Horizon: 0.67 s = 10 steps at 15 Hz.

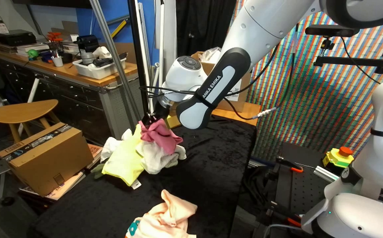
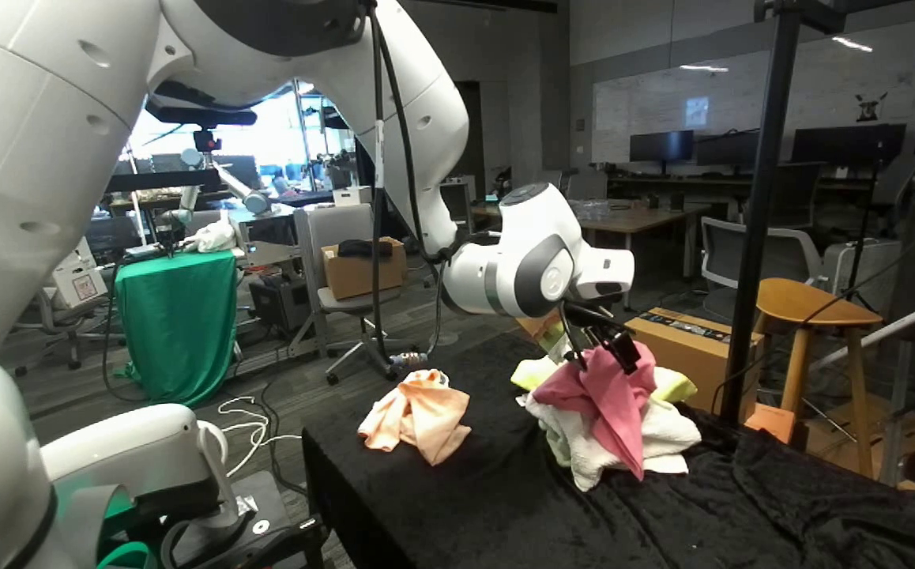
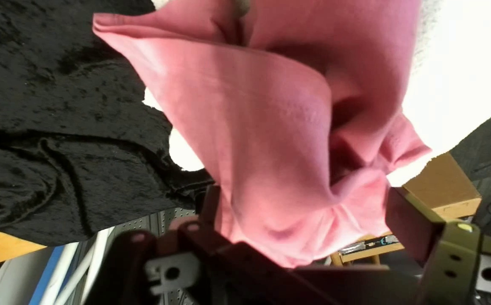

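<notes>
In an exterior view, the gripper [image 1: 149, 119] pointed down at the top of a pink cloth [image 1: 160, 137]. The pink cloth sat on a lumpy white towel [image 1: 154, 158], with a yellow cloth [image 1: 122, 162] right next to them. The towel was likely what propped it up so high. A peach cloth [image 1: 175, 213] lay well apart from these, flopped in loose folds on the black table cover [image 1: 214, 158].

In an exterior view, a long fold of the pink cloth [image 2: 619, 411] hung down over the white towel, probably because it was soft and limp. The black fingers [image 2: 626, 352] stood around its highest bump.

In the wrist view, the fingers were wide apart, and a puffy part of the pink cloth filled the space between them. It looked loose there, not pinched, so the towel below was likely holding its weight. A cardboard box [image 3: 440, 186] showed past a bright patch too washed out to name.
</notes>
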### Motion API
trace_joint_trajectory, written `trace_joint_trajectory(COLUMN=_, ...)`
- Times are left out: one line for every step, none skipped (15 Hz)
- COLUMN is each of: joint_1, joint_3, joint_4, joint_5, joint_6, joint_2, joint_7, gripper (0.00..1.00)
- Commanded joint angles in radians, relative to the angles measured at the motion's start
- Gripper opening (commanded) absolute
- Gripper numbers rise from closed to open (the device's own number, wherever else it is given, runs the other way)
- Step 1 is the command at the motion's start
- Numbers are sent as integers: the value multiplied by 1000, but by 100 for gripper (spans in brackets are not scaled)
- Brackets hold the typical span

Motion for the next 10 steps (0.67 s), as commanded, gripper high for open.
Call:
trace_joint_trajectory(joint_1=131, joint_3=-127, joint_4=-40, joint_5=-34, joint_6=-11, joint_2=-26, joint_7=30, gripper=100)
trace_joint_trajectory(joint_1=178, joint_3=-171, joint_4=-57, joint_5=-47, joint_6=-7, joint_2=-34, joint_7=35, gripper=100)
trace_joint_trajectory(joint_1=233, joint_3=-222, joint_4=-70, joint_5=-57, joint_6=3, joint_2=-33, joint_7=44, gripper=100)
trace_joint_trajectory(joint_1=293, joint_3=-277, joint_4=-81, joint_5=-68, joint_6=6, joint_2=-29, joint_7=54, gripper=100)
trace_joint_trajectory(joint_1=351, joint_3=-328, joint_4=-93, joint_5=-77, joint_6=10, joint_2=-27, joint_7=62, gripper=99)
trace_joint_trajectory(joint_1=419, joint_3=-384, joint_4=-104, joint_5=-41, joint_6=13, joint_2=-18, joint_7=35, gripper=100)
trace_joint_trajectory(joint_1=491, joint_3=-444, joint_4=-112, joint_5=-37, joint_6=19, joint_2=-3, joint_7=44, gripper=100)
trace_joint_trajectory(joint_1=542, joint_3=-477, joint_4=-122, joint_5=-29, joint_6=19, joint_2=2, joint_7=37, gripper=100)
trace_joint_trajectory(joint_1=592, joint_3=-507, joint_4=-127, joint_5=-20, joint_6=17, joint_2=12, joint_7=31, gripper=100)
trace_joint_trajectory(joint_1=630, joint_3=-524, joint_4=-131, joint_5=-11, joint_6=8, joint_2=13, joint_7=22, gripper=100)
